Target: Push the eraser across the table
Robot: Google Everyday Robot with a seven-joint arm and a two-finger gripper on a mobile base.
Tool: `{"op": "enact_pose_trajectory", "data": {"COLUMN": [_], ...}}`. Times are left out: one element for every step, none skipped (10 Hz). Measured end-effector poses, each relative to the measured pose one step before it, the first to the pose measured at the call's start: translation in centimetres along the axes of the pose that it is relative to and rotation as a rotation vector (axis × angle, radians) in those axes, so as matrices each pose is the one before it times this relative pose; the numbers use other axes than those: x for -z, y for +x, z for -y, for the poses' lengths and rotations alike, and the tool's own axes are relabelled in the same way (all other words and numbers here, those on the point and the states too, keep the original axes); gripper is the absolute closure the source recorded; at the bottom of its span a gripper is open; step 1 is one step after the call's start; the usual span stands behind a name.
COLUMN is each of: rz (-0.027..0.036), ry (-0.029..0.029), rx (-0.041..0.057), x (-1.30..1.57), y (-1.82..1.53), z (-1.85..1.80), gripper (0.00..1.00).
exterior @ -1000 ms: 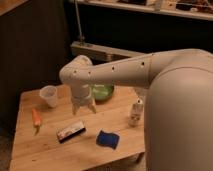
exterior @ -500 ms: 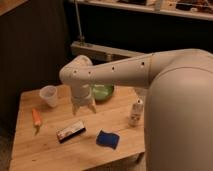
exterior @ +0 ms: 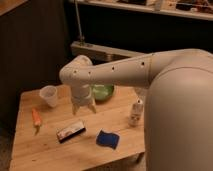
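Observation:
The eraser (exterior: 70,131), a long flat block with a dark body and a white top face, lies at an angle on the light wooden table (exterior: 35,150), left of centre. My gripper (exterior: 84,107) hangs above the table just behind and to the right of the eraser, apart from it. Its two pale fingers (exterior: 75,108) point down and stand open with nothing between them. The white arm reaches in from the right.
An orange carrot (exterior: 36,119) lies near the left edge. A clear plastic cup (exterior: 49,96) stands at the back left, a green bowl (exterior: 103,92) behind the gripper, a small white bottle (exterior: 135,113) at the right, and a blue sponge-like block (exterior: 108,139) near the front.

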Motion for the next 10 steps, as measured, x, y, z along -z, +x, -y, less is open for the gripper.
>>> {"op": "enact_pose_trajectory", "data": {"rz": [0.00007,-0.00005,0.00003,0.00001,-0.00001,0.00000,-0.00001,-0.00048,0.01262,0.01637], "ry": [-0.00001,0.00000,0.00001,0.00000,0.00000,0.00000,-0.00002,0.00193,-0.01300,-0.01048], "rx": [-0.00005,0.00006,-0.00004,-0.00001,-0.00001,-0.00002,0.00003,0.00056,-0.00304,-0.00760], "x": [0.004,-0.002,0.001,0.001,-0.001,0.000,-0.001,-0.041,-0.061,0.060], "y": [-0.001,0.001,-0.001,0.001,-0.001,0.000,0.000,0.118,0.021,0.354], "z": [0.002,-0.004,0.003,-0.002,0.002,-0.002,-0.001,0.131,-0.116,0.177], "gripper": [0.35,0.35,0.35,0.35,0.35,0.35,0.35,0.35,0.35,0.35]}}
